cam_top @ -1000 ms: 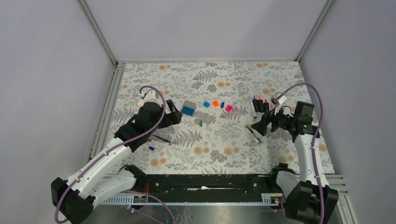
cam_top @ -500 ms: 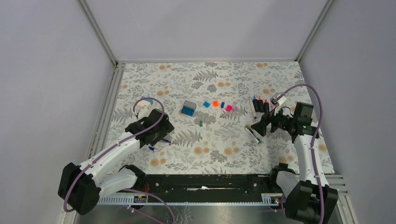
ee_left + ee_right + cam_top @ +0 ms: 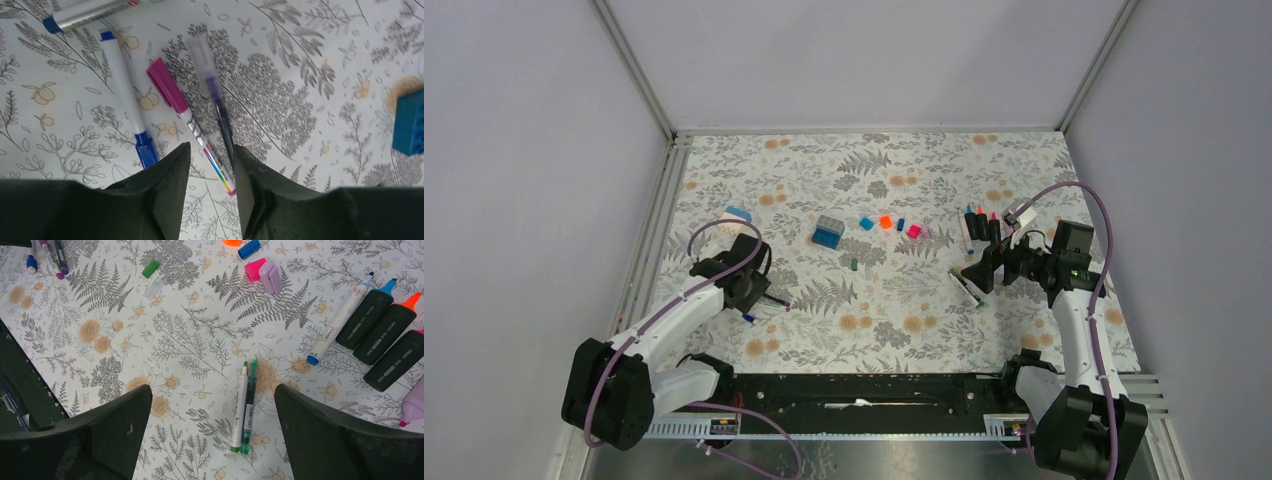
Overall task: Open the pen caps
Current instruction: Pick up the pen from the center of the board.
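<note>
Caps already pulled lie loose on the tabletop [image 3: 924, 160]: you can find the green cap [image 3: 150, 268], loose pink cap [image 3: 255, 268], purple caps [image 3: 270, 276] and blue cap [image 3: 249, 248] scattered mid-scene, right of the blue block [image 3: 828, 232]. At near left, your left end effector [image 3: 210, 192] hangs with a narrow gap, gripping nothing, above a pen whose magenta cap [image 3: 167, 85] is on. Your right end effector [image 3: 212, 440] is spread wide and empty over two green-tipped pens [image 3: 248, 400], near three dark highlighters [image 3: 385, 335].
</note>
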{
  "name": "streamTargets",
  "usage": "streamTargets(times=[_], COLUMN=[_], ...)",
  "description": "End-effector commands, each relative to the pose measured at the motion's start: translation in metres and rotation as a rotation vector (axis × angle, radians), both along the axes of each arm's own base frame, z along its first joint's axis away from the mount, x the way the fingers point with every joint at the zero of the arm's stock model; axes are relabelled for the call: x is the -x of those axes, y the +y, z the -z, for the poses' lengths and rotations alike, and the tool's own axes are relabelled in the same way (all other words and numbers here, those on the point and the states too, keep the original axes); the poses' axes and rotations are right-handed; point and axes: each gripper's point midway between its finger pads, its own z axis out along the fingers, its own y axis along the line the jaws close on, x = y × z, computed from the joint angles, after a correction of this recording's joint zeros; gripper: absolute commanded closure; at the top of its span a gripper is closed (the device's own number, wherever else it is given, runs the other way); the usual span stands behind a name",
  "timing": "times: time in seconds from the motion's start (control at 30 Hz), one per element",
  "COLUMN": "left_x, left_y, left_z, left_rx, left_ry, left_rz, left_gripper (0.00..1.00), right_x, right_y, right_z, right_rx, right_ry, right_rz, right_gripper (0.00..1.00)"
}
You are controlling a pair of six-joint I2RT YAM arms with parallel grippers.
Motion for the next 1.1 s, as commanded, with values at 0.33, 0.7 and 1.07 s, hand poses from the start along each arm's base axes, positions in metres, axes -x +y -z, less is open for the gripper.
streamTargets(times=[0.33,0.7,1.07], left_x=[-0.001,-0.004,-0.003], left_y=[0.005,0.003,-0.002], left_z=[0.021,0.029,0.042], left_rx=[0.032,0.034,0.066], left_ry=[0.100,0.127,0.147], left_rz=[0.012,0.024,0.022], left_gripper=[0.66,0.59,0.64], right_x=[-0.004,-0.003,-0.004], right_y=[-0.005,-0.005,-0.005], right_z=[0.007,0.009,0.009], right_rx=[0.022,0.026,0.028], right_ry=[-0.007,-0.001,-0.004], right_rz=[0.010,0.013,0.013], right_gripper=[0.00,0.00,0.00])
